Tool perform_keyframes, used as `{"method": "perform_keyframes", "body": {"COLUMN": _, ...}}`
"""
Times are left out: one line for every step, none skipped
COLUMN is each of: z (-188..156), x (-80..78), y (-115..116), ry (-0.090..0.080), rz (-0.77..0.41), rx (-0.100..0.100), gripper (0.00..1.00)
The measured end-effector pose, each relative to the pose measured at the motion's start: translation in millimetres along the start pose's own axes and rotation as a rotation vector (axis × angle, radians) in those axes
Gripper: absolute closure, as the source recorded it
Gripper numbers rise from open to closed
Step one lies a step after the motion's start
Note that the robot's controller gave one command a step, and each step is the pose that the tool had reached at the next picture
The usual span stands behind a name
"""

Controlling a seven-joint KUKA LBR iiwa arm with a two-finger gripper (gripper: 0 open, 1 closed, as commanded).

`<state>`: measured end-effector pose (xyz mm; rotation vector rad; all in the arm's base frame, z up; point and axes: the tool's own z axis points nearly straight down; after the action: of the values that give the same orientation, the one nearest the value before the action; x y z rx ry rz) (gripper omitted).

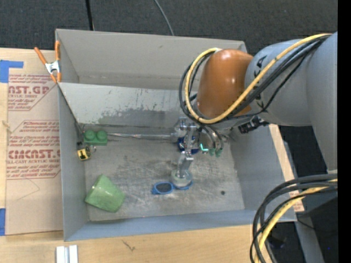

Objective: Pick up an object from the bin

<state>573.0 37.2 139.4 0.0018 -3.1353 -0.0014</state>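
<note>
Sitting in grey bin (137, 53): green cup (104, 193), green block (96, 137), blue glasses (163, 188). Gripper (182, 177) right at glasses' right end; how far open, impossible to tell.

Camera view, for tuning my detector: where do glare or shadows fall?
Camera view: pale streaky sheen on the bin's back wall; a soft highlight on the orange cover; floor around the end effector and green cup evenly lit, no hard shadows.
</note>
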Motion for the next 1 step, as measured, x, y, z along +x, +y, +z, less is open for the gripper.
{"method": "perform_keyframes", "body": {"z": 66.3, "x": 85.6, "y": -28.0, "ry": -0.031, "rz": -0.22, "rx": 0.001, "gripper": 0.0}}
